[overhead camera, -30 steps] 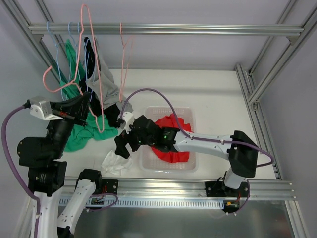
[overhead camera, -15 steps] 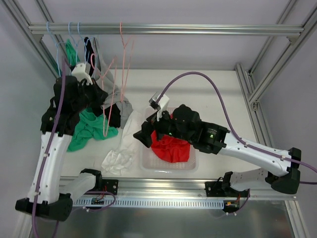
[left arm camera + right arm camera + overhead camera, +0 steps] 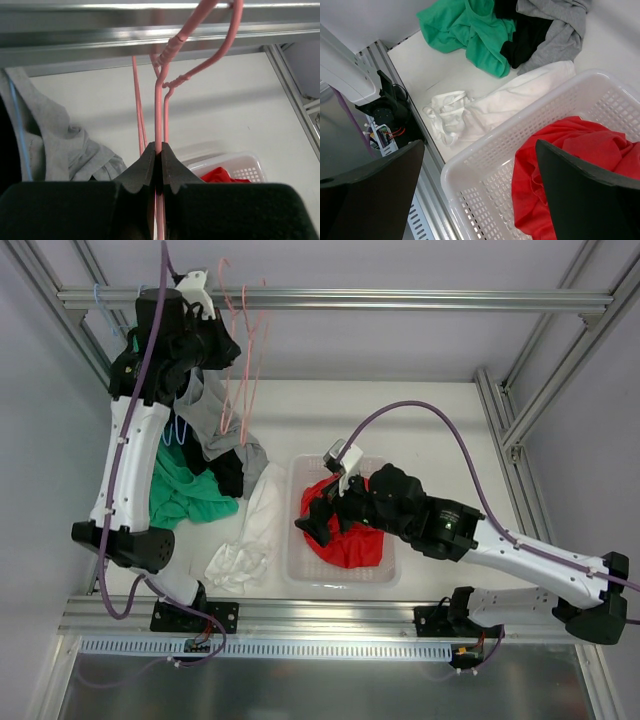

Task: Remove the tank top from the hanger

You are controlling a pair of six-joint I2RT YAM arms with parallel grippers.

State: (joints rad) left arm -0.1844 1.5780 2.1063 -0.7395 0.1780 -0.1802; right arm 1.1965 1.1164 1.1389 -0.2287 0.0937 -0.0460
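Overhead upper left: left gripper (image 3: 159, 150) pinches pink hanger (image 3: 158, 115), wire running straight up from jaws to rail (image 3: 100, 37). Centre: right gripper (image 3: 480, 170) wide, empty, over basket (image 3: 520, 125), well apart.

Overhead view looks down; wrist views close; all share basket (image 3: 342, 578).

Left fingers (image 3: 142, 170) pinched, right fingers (image 3: 370, 192) spread.

Hangers (image 3: 159, 115), clothes (image 3: 190, 495) crowd left; right table (image 3: 440, 430) open.
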